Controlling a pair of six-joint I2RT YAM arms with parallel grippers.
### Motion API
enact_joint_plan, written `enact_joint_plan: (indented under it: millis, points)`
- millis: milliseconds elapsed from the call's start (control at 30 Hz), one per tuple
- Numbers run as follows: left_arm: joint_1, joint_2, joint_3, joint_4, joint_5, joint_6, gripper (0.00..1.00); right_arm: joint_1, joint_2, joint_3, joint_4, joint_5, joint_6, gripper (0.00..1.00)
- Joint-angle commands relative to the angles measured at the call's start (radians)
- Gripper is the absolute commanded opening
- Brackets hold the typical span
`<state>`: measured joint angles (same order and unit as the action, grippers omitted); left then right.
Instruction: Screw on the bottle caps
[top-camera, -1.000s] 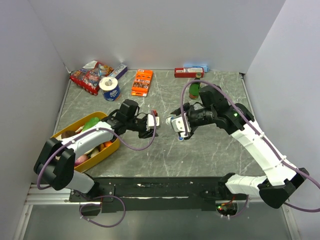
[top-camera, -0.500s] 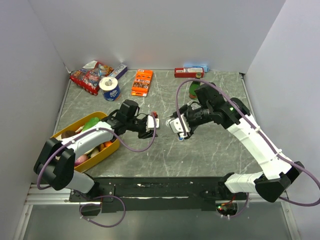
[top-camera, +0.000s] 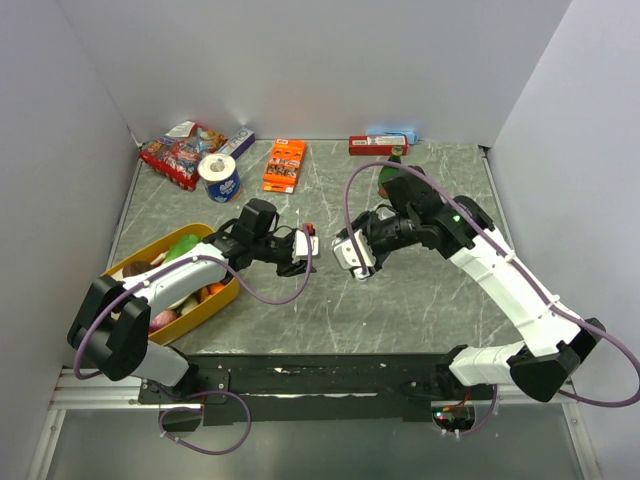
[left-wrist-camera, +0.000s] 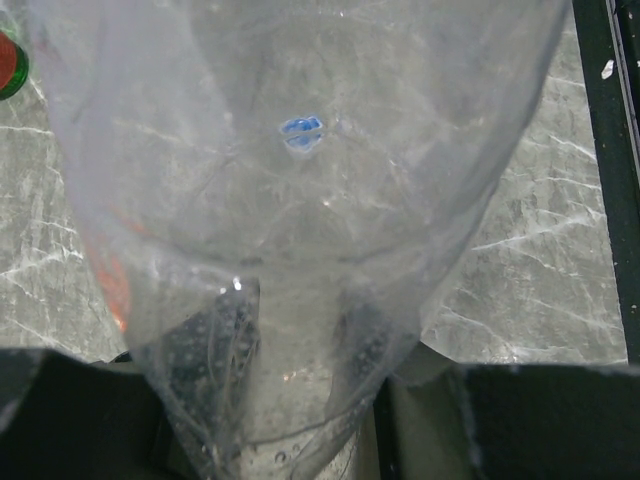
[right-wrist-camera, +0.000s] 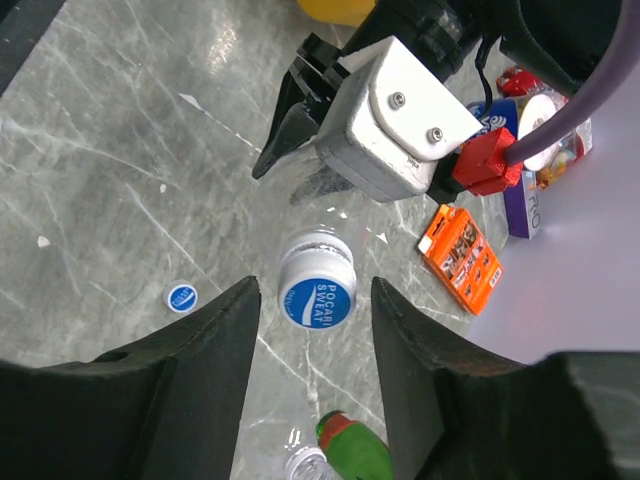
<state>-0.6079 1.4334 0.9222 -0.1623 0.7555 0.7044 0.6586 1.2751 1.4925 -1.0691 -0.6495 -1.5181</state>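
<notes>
From where I stand, the orange box near the back of the grey worktop is the easiest thing to steer by. On its near side, toward the arm bases, the two arms meet.

The left end effector is clamped tight on a clear bottle. The bottle fills the left wrist view, with both fingers showing dimly through its wall. It is held off the worktop, its neck pointing toward the other arm.

A cap, blue on top with white lettering and a white ribbed skirt, sits on that neck. I cannot tell how far down it is threaded.

The right end effector, nearer than the orange box and a little to its right, has its fingers parted. One stands on each side of the cap, with a sliver of gap on both sides, so it grips nothing.

A loose cap lies flat on the worktop, well apart from the orange box and beyond the held bottle from it.

To the right of the orange box stands a green bottle. The uncapped neck of a second bottle shows just beside it in the right wrist view.

A paper roll sits just left of the orange box. A yellow tray of oddments lies further left and nearer.
</notes>
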Motion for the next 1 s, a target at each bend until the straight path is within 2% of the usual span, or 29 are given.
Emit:
enact_joint_plan:
  millis: [0,167,233,333,367,400,467,500,567,600,633,667,700,767,833,967]
  points:
    - [0.002,-0.019,0.032,0.026,0.044,0.033,0.01,0.007,0.016,0.011,0.028,0.004,0.004,0.50]
    - [0.002,-0.024,0.024,0.043,0.044,0.023,0.01,0.009,0.033,0.023,0.001,0.011,0.002,0.36]
    - [0.002,-0.027,0.017,0.055,0.036,0.017,0.01,0.007,0.047,0.028,-0.005,0.014,0.025,0.28]
    - [-0.009,-0.048,-0.023,0.154,-0.045,-0.035,0.01,0.009,0.092,0.063,-0.011,0.022,0.128,0.16]
    - [-0.012,-0.069,-0.038,0.205,-0.068,-0.048,0.01,0.009,0.114,0.105,-0.011,0.027,0.183,0.14]
    - [-0.030,-0.085,-0.061,0.346,-0.178,-0.095,0.01,0.009,0.174,0.136,-0.017,0.034,0.313,0.11]
    - [-0.055,-0.122,-0.153,0.514,-0.308,-0.144,0.01,0.007,0.251,0.259,-0.061,0.045,0.444,0.07]
    - [-0.081,-0.126,-0.176,0.661,-0.426,-0.164,0.01,0.006,0.329,0.302,-0.068,0.071,0.601,0.07]
    - [-0.119,-0.116,-0.213,0.777,-0.546,-0.189,0.01,-0.002,0.416,0.464,-0.132,0.068,0.752,0.04]
    - [-0.130,-0.105,-0.209,0.825,-0.592,-0.201,0.01,-0.010,0.511,0.527,-0.170,0.050,0.892,0.03]
    - [-0.144,-0.090,-0.186,0.834,-0.690,-0.207,0.01,-0.013,0.561,0.655,-0.237,0.039,0.967,0.02]
    - [-0.160,-0.059,-0.168,0.834,-0.728,-0.220,0.01,-0.019,0.610,0.720,-0.276,0.024,1.039,0.02]
    - [-0.165,-0.045,-0.139,0.842,-0.752,-0.229,0.01,-0.025,0.682,0.770,-0.287,0.005,1.187,0.02]
    - [-0.170,-0.015,-0.119,0.853,-0.838,-0.275,0.01,-0.019,0.658,0.695,-0.180,0.033,1.280,0.00]
    - [-0.170,0.004,-0.074,0.808,-0.863,-0.311,0.01,-0.014,0.668,0.693,-0.166,0.037,1.389,0.00]
    - [-0.170,0.016,-0.034,0.735,-0.887,-0.417,0.01,-0.028,0.684,0.703,-0.131,0.005,1.483,0.00]
